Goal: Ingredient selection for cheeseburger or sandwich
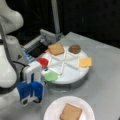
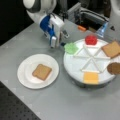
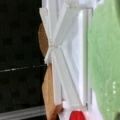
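We see our tool [image 2: 53,45] just beside the lettuce [image 2: 71,48], gripper open and empty, one bread slice [image 2: 41,71] plated.

Bread slice [image 2: 42,71] on plate [image 2: 25,75]

The arm [image 1: 8,50] is glossy white with rounded, bulbous links and darker grey bands at the joints; in both front views a black cable runs along it toward the wrist. The gripper [image 1: 31,96] has a boxy white body with a blue mount on the wrist side, and light-coloured tips at the ends of the fingers [image 2: 53,41].
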Robot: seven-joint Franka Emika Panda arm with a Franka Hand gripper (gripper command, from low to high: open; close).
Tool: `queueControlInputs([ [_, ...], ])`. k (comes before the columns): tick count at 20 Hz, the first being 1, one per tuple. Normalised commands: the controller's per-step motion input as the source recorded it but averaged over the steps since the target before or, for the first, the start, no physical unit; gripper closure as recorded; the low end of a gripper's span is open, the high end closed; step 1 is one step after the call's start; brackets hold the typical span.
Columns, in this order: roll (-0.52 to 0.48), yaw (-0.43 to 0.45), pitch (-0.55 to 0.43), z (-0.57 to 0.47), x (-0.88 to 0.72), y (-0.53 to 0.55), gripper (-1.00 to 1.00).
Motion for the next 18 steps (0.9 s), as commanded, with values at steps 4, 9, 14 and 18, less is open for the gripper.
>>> queueControlInputs([
  [4,0.202,-0.012,-0.156,-0.1,0.13,-0.07,-1.0],
  [9,0.195,-0.019,-0.151,-0.1,0.13,-0.07,-1.0],
  [14,0.195,-0.026,-0.15,-0.08,0.12,-0.04,-1.0],
  [18,0.201,-0.043,-0.151,-0.07,0.11,0.03,-1.0],
])
